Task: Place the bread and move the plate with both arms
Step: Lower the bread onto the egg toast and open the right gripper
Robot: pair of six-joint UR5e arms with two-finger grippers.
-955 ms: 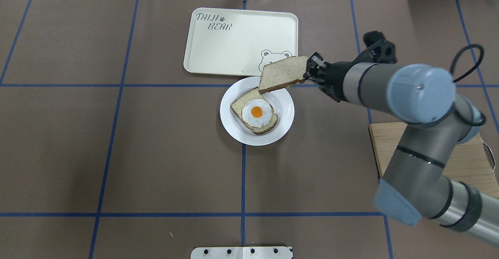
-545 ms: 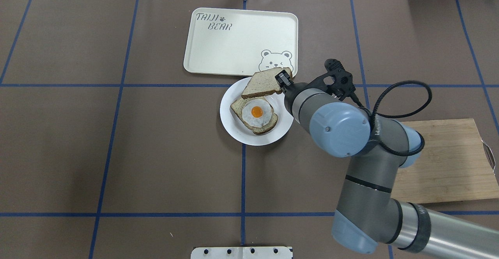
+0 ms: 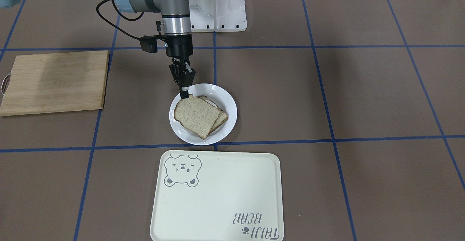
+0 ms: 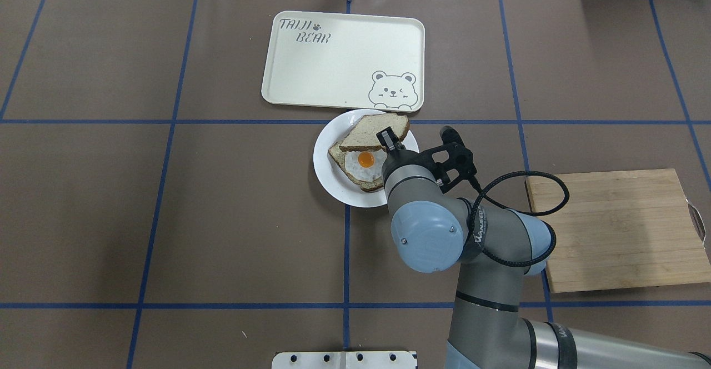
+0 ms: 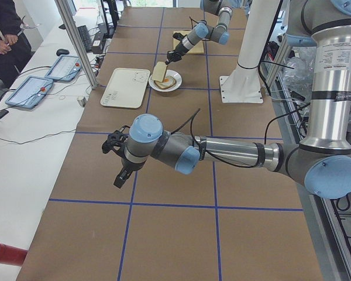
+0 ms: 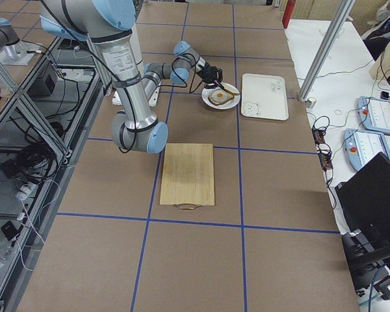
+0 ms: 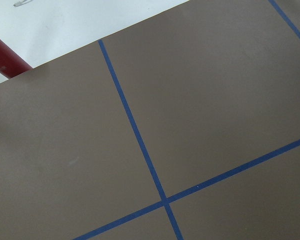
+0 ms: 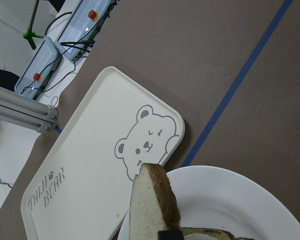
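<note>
My right gripper (image 4: 387, 138) is shut on the near edge of the plain bread slice (image 4: 373, 129) and holds it tilted, low over the white plate (image 4: 333, 184). On the plate lies a second slice topped with a fried egg (image 4: 364, 161). In the front view the gripper (image 3: 184, 90) comes down at the plate's (image 3: 227, 101) robot-side rim and the bread (image 3: 196, 115) covers most of the egg slice. The right wrist view shows the bread's edge (image 8: 152, 200). My left gripper (image 5: 121, 178) hangs over bare table far from the plate; I cannot tell whether it is open.
The cream bear-print tray (image 4: 333, 58) lies just beyond the plate. A wooden cutting board (image 4: 616, 230) lies on the right side of the table. The white base stand (image 3: 218, 5) is at the robot's edge. The left wrist view shows brown table with blue tape lines, and a red pole and white surface past the table's edge.
My right arm has carried the bread from above the tray's corner back and down, so it now sits low over the egg slice on the plate.
</note>
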